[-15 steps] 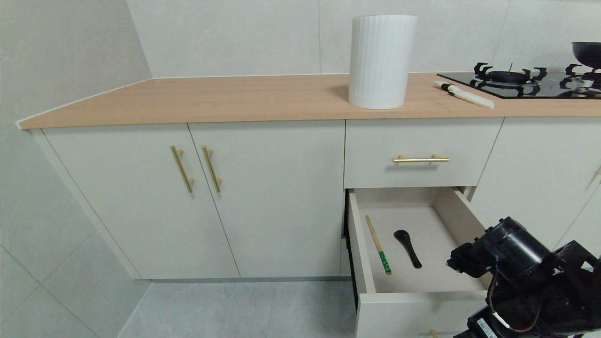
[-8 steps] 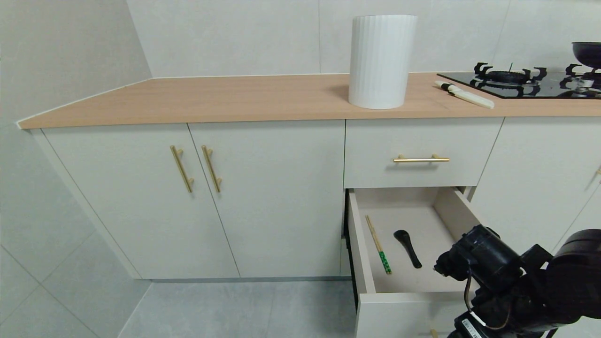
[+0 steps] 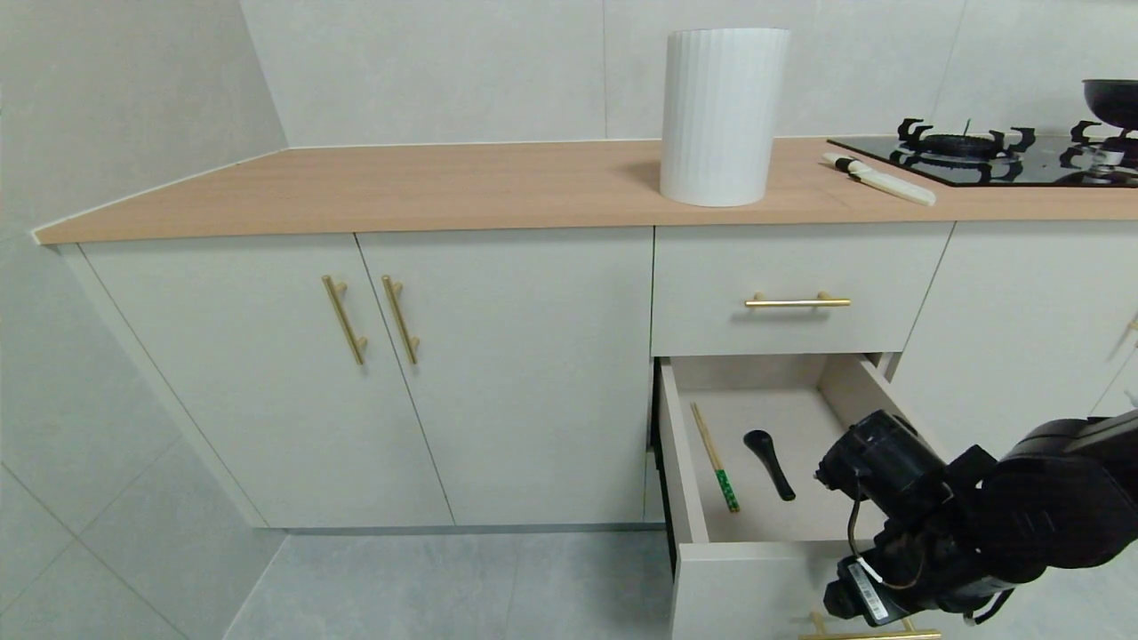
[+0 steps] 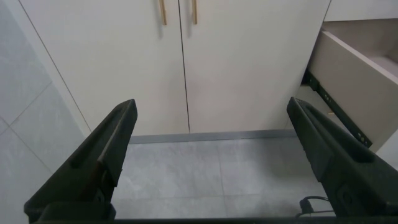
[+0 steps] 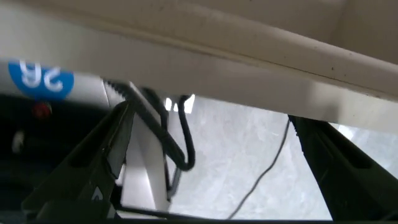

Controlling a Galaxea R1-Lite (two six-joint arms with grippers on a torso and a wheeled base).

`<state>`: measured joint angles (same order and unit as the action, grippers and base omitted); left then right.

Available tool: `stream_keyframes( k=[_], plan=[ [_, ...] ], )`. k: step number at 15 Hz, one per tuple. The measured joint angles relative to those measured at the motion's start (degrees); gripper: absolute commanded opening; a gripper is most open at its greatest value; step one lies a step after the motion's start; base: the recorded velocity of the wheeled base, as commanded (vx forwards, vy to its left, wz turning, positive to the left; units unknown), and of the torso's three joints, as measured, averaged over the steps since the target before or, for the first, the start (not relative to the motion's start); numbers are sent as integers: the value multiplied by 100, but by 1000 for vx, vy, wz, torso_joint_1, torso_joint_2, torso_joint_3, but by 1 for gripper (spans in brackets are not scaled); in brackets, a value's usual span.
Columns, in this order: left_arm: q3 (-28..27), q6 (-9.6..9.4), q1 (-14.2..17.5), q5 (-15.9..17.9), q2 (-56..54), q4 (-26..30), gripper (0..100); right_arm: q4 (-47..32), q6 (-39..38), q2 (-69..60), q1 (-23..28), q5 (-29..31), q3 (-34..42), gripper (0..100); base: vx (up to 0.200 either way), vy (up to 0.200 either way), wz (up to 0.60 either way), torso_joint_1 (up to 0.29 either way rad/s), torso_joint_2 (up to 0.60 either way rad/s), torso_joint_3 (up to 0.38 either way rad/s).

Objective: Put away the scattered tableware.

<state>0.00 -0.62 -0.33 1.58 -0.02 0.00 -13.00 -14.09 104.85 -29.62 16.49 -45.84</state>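
A pair of wooden chopsticks with green ends (image 3: 714, 458) and a black spoon (image 3: 770, 462) lay side by side, apart, on the floor of the open lower drawer (image 3: 680, 462), below a shut drawer in the kitchen cabinet. Over the last second the right arm (image 3: 1022, 507) had swung down and toward the drawer's front. It now sat low against the front panel, just above the brass drawer handle (image 3: 867, 634). The drawer itself looked to have slid in a touch, though most of it was still out.

The right gripper (image 5: 208, 118) had its fingers spread apart and held nothing, with the drawer's pale edge just ahead of it. The left gripper (image 4: 210, 106) was also spread and empty, hanging low before the cupboard doors (image 4: 180, 62) beside the drawer.

This probably meant the robot was starting to push the drawer shut. A white knife (image 3: 878, 179) still lay on the wooden countertop (image 3: 444, 187), between a white ribbed canister (image 3: 722, 116) and the gas hob (image 3: 978, 156), so the tidying may not have been finished.
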Motion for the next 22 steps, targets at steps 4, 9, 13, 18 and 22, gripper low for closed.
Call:
stream_keyframes(
  k=[4,9,13,18,22],
  plan=[
    [-2,2,-2,-2,0,0,100,681,-240,234,55,224,-85,100,0,0,0,0,0,0],
    [-5,0,0,-2,0,0,100,1430,-312,483,218,360,-88,100,0,0,0,0,0,0],
    [0,5,-2,-2,0,0,100,1911,-229,625,367,358,-204,100,0,0,0,0,0,0],
    [-2,2,0,-2,0,0,100,1924,41,953,501,312,-903,100,0,0,0,0,0,0],
    [-2,5,0,0,0,0,100,1885,239,1281,642,299,-1510,100,0,0,0,0,0,0]
  ],
)
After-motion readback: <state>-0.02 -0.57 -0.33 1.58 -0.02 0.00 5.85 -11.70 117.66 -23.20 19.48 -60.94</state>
